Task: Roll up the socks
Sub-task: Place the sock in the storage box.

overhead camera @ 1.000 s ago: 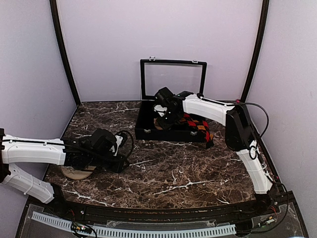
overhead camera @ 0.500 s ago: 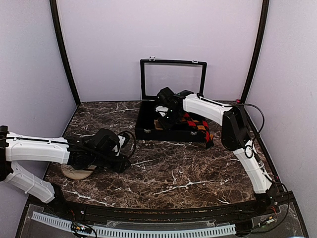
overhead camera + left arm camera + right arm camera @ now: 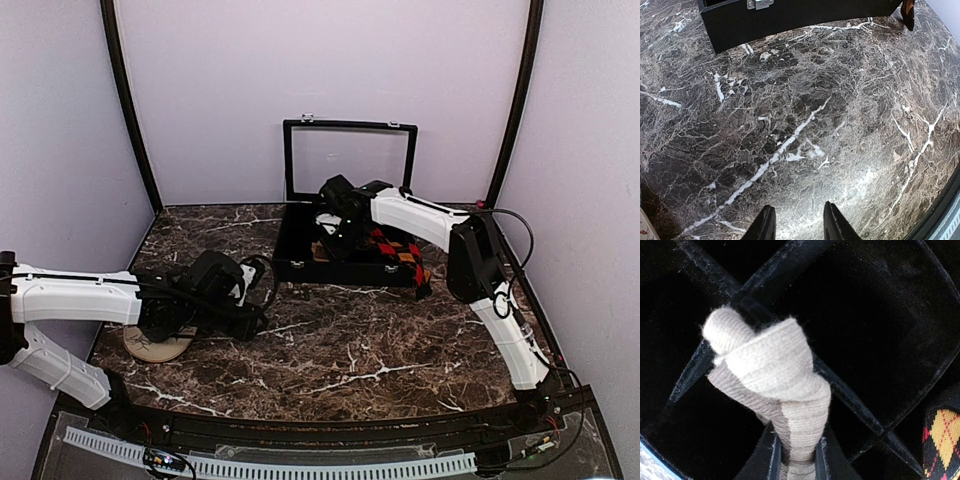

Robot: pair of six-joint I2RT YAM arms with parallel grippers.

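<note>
Clamped in the right gripper, the rolled tan sock hangs over a case divider and may straddle it, unrolling.

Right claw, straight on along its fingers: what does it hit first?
The right claw, shut on the tan sock, points down into the black case. The sock would likely press onto the divider first, though depth is unclear.

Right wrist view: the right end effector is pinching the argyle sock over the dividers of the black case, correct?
No. The right end effector is pinching the tan sock, rolled up, over the dividers of the black case. The argyle sock lies at the lower right edge, ungripped. The right wrist view shows this.
</note>
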